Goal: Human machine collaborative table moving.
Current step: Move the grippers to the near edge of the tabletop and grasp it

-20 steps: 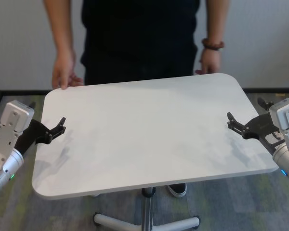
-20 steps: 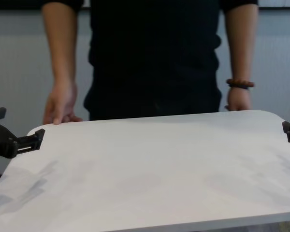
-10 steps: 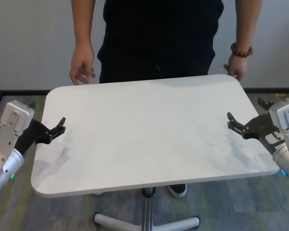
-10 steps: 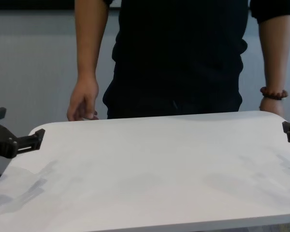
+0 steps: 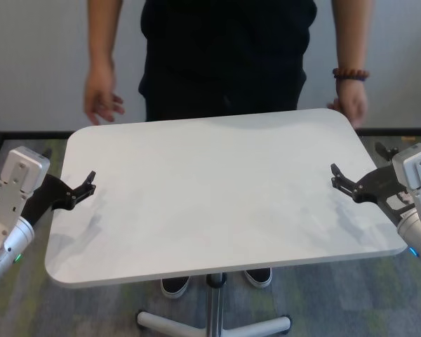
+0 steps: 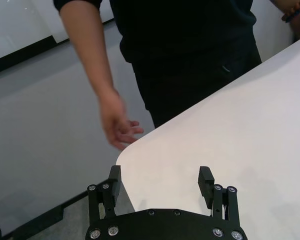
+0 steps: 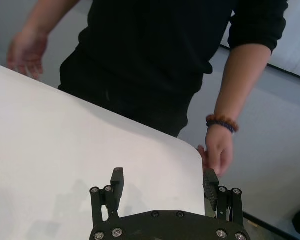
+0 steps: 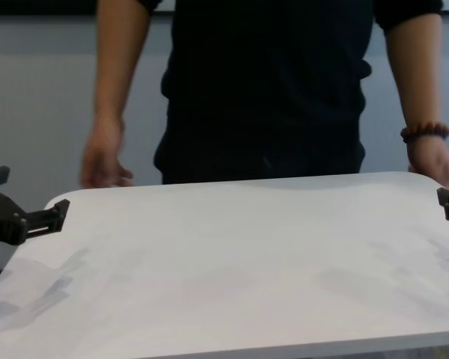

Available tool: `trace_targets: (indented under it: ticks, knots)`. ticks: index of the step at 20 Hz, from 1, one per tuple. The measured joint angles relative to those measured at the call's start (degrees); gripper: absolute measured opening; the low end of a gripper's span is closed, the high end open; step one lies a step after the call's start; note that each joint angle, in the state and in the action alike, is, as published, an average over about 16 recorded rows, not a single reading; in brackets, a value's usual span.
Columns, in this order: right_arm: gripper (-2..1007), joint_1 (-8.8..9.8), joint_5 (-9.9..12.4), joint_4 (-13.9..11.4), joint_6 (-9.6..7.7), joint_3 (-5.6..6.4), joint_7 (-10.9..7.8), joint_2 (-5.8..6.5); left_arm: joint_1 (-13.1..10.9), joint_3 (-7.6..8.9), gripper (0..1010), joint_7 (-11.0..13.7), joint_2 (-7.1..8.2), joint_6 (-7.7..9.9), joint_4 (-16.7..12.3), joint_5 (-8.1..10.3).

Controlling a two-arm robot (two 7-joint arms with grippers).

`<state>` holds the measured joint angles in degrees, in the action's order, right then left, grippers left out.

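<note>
The white table (image 5: 217, 189) stands on a slim metal pole (image 5: 214, 309) in front of me. My left gripper (image 5: 84, 188) is open at the table's left edge; in the left wrist view (image 6: 160, 180) one finger is over the top and the other is beyond the edge. My right gripper (image 5: 340, 181) is open at the right edge, likewise in the right wrist view (image 7: 164, 182). The human (image 5: 224, 49) in a black shirt stands at the far side. One hand (image 5: 98, 102) hangs off the far left corner. The hand with the bead bracelet (image 5: 351, 73) is by the far right corner.
The table's base feet (image 5: 266, 326) spread on the carpet below the near edge. The human's shoes (image 5: 175, 284) show under the tabletop. A grey wall with a dark skirting strip (image 5: 28, 137) runs behind.
The human has shifted sideways and back, and both hands have moved around the far corners. The table and both grippers have stayed where they were.
</note>
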<state>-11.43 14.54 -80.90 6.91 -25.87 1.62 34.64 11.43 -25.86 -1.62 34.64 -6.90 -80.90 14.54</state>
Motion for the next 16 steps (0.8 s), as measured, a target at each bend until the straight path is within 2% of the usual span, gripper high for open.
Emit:
trace_targets:
  ticks: [10, 16]
  knots:
    - [1005, 0.04, -0.2, -0.1, 0.13, 0.08, 0.08, -0.17, 0.0, 0.1, 1002, -0.1, 0.09, -0.09, -0.4, -0.68]
    - [1005, 0.93, -0.8, -1.3, 0.41, 0.47, 0.73, -0.6, -1.1, 0.82, 1002, -0.1, 0.94, -0.35, -2.0, -1.66]
